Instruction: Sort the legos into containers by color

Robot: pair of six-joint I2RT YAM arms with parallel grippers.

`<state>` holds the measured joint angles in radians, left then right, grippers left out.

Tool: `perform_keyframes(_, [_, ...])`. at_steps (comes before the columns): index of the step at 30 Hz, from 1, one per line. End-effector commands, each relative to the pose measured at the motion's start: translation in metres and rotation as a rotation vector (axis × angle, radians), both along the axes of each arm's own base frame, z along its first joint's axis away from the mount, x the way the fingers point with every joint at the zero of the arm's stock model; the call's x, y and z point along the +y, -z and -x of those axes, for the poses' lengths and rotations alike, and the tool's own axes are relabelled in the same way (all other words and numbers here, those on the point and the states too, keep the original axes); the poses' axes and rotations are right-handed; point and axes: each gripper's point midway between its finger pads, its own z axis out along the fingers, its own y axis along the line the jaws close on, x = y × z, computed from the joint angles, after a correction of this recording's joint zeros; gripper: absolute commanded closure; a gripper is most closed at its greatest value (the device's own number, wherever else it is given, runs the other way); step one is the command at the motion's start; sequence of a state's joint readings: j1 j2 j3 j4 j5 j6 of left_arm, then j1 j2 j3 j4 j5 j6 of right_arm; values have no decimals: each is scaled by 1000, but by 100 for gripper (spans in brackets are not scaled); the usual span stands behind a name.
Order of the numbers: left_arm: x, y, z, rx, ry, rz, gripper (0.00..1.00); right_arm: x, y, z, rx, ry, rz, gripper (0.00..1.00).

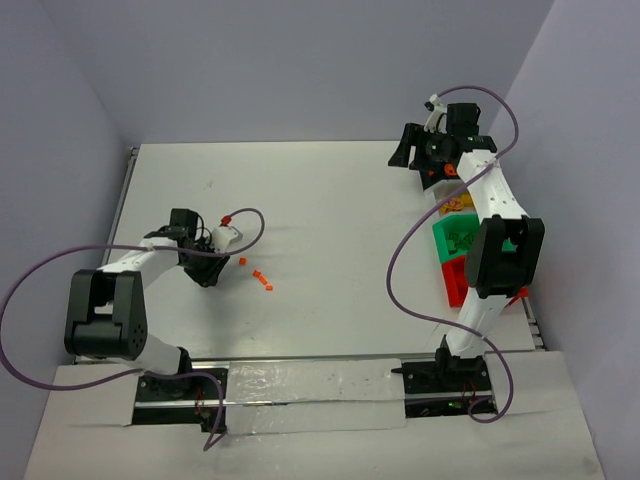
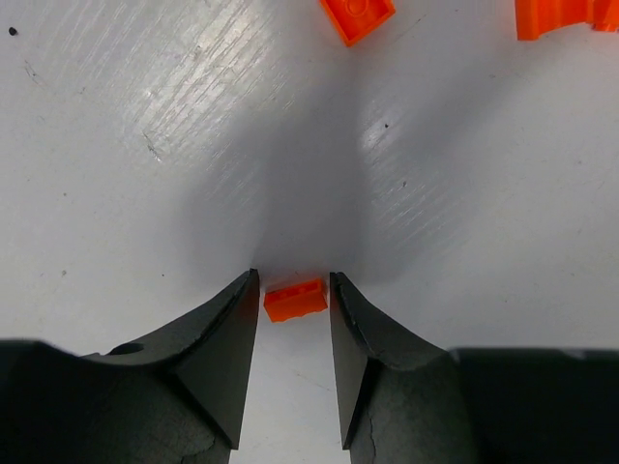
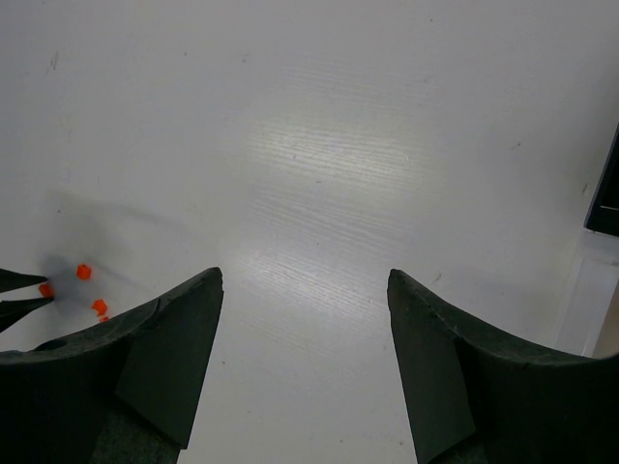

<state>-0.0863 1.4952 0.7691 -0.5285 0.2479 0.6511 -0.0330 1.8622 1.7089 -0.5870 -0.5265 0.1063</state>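
Containers (image 1: 441, 241) lie largely hidden behind the right arm (image 1: 495, 190).

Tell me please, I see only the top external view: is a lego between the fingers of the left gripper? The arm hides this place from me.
Observer: Yes. The left wrist view shows one orange lego lying on the table between the fingers of the left gripper, with slim gaps on both sides.
Operator: So it is not clamped. And the right gripper, is it open?
Observer: The right gripper is wide open, and only table surface shows between its fingers.
Operator: What kind of piece lies next ahead of the left gripper?
Observer: A square orange piece with one round stud on top, partly cut off by the frame edge.
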Motion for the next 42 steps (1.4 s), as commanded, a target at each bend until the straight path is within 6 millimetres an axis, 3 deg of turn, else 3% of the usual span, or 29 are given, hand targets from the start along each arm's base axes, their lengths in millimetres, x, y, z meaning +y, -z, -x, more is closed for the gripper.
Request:
perform_keyframes(1, [-3, 15, 24, 71, 3, 8, 54, 4, -18, -1, -39, -17, -16, 24])
perform_keyframes(4, [1, 18, 24, 80, -42, -13, 44, 7, -18, -1, -39, -24, -16, 24])
perform_keyframes(7, [3, 19, 22, 82, -90, -23, 41, 8, -19, -1, -40, -26, -17, 24])
perform_keyframes(13, [8, 17, 16, 79, -181, -42, 47, 9, -18, -1, -41, -29, -13, 24])
perform_keyframes(19, [13, 17, 22, 92, -200, -69, 52, 9, -16, -1, -37, -29, -12, 24])
perform_keyframes(42, [16, 29, 53, 165, -216, -95, 50, 10, -13, -1, -30, -31, -23, 24])
